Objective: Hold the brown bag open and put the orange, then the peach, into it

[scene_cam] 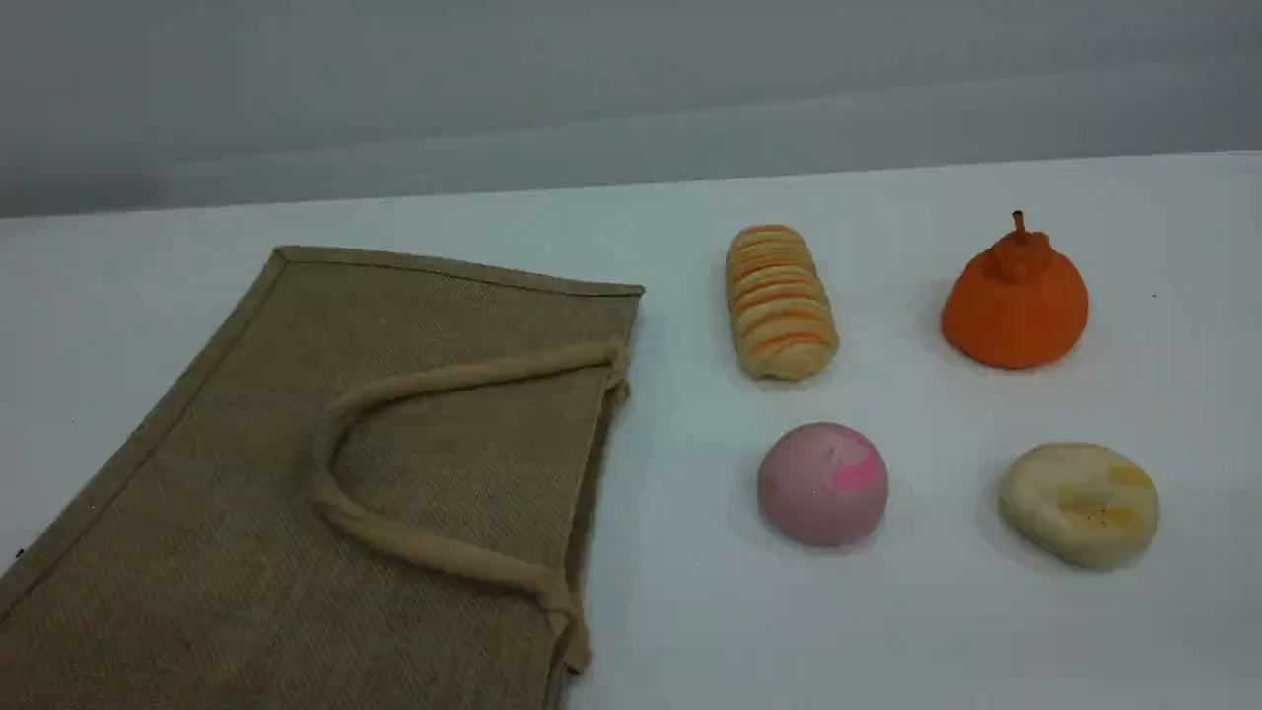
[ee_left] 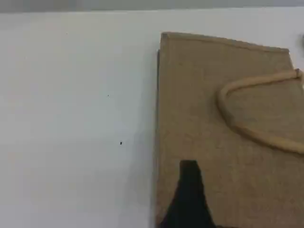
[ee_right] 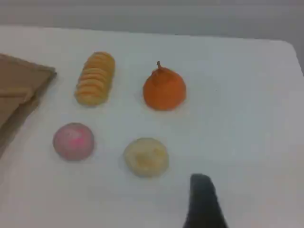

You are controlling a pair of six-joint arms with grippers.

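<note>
The brown bag (scene_cam: 394,325) lies flat on the white table at the left, its mouth facing right and a beige handle (scene_cam: 394,387) folded over its top side. The orange (scene_cam: 1016,301) stands at the far right. The peach (scene_cam: 821,485) sits nearer, between bag and orange. Neither arm shows in the scene view. One dark fingertip (ee_left: 190,190) of my left gripper hangs over the bag (ee_left: 199,104) near its left edge, holding nothing. A fingertip (ee_right: 203,199) of my right gripper hovers over bare table, near of the orange (ee_right: 164,90) and right of the peach (ee_right: 73,140).
A striped bread roll (scene_cam: 781,301) lies between the bag's mouth and the orange. A pale yellow disc (scene_cam: 1080,503) lies right of the peach, closest to my right fingertip. The table's far edge runs behind the fruit, and its right corner (ee_right: 289,45) shows in the right wrist view.
</note>
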